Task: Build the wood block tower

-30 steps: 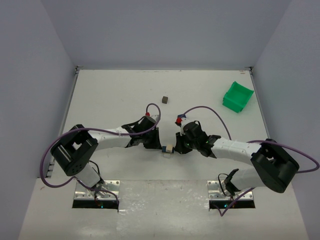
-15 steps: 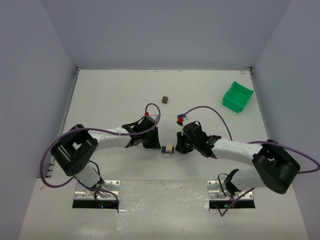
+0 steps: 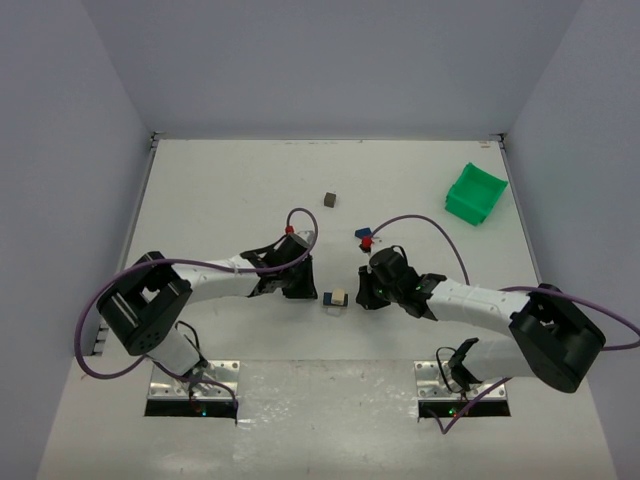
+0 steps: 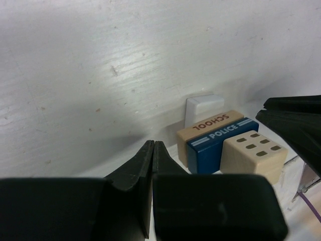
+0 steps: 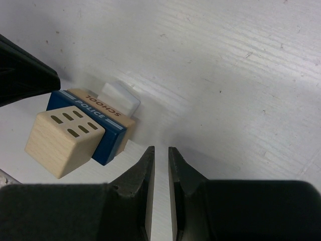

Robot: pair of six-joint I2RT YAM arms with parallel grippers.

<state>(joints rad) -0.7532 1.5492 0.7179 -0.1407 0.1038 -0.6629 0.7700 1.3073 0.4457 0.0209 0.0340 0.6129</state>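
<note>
Wood block tower point(image 3: 334, 299) is a stack of pieces standing on the table point(image 3: 230, 190), near the middle and toward 6 o'clock in the top view; the left gripper point(image 3: 300, 285) is at its 9 o'clock and the right gripper point(image 3: 362, 293) at its 3 o'clock, both near it and not touching; in the left wrist view a blue block point(image 4: 220, 143) carries the white word "POLICE" over a white stripe; a tan block point(image 4: 208, 125) directly beneath it carries "SCHOOL", printed upside down against the other word; the two lie flat, long sides together, long axes parallel, running there from 8 o'clock to 2 o'clock; a beige cube point(image 4: 253, 153) with six dark window slots stands on top of the blue block, and a small white piece point(image 4: 204, 108) sits under the tan one; whether the cube is tilted I cannot tell; the left jaws are pressed fully together and hold nothing; the right jaws are almost closed, a thin slit between them with nothing in it; a single dark block point(image 3: 329, 199) lies well apart at 12 o'clock, and a green bin point(image 3: 475, 193) at 2 o'clock.
</note>
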